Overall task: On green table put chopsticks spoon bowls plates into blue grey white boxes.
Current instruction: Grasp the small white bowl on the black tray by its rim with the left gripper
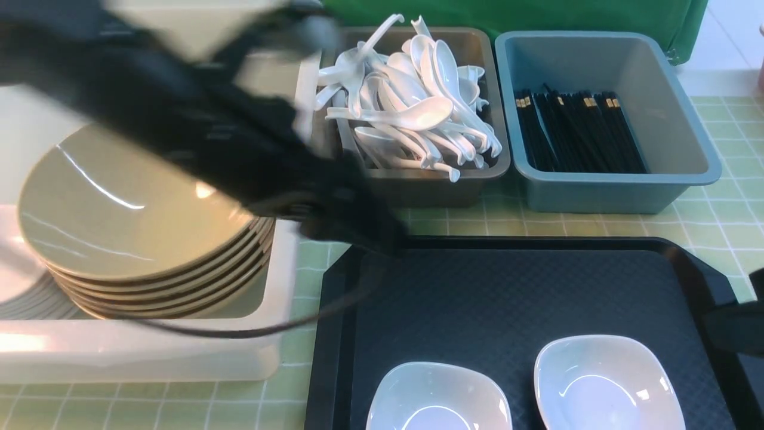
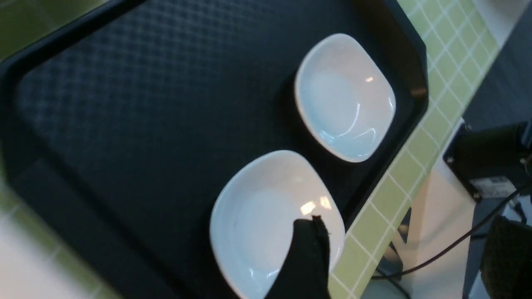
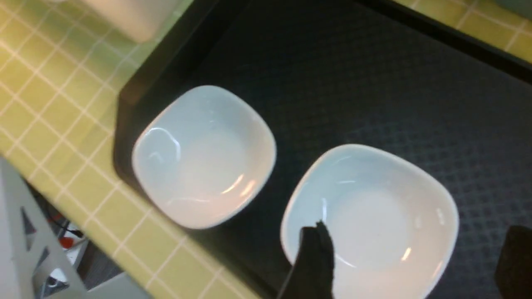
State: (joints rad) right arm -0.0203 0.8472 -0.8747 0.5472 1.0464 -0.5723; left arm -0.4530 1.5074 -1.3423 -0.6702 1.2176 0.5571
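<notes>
Counting two bowls [image 1: 439, 397] [image 1: 600, 382] | three boxes [image 1: 149, 358] [image 1: 418, 188] [image 1: 597, 194] | left hand [image 2: 407, 249] spread, empty | right hand [image 3: 415, 232] spread, empty

Canteen-style dish-sorting station, staged setup. Green checked cloth covers the worktop [image 1: 734, 209]; a black serving tray [image 1: 507, 286] carries white bowls [image 1: 600, 388]. Grey box [image 1: 418, 185] heaped with spoons [image 1: 412, 101], blue box [image 1: 609, 191] of black chopsticks [image 1: 573, 131], white box [image 1: 149, 358] with stacked plates [image 1: 119, 209]. Loose cable [image 2: 436, 253] beside the worktop edge.
</notes>
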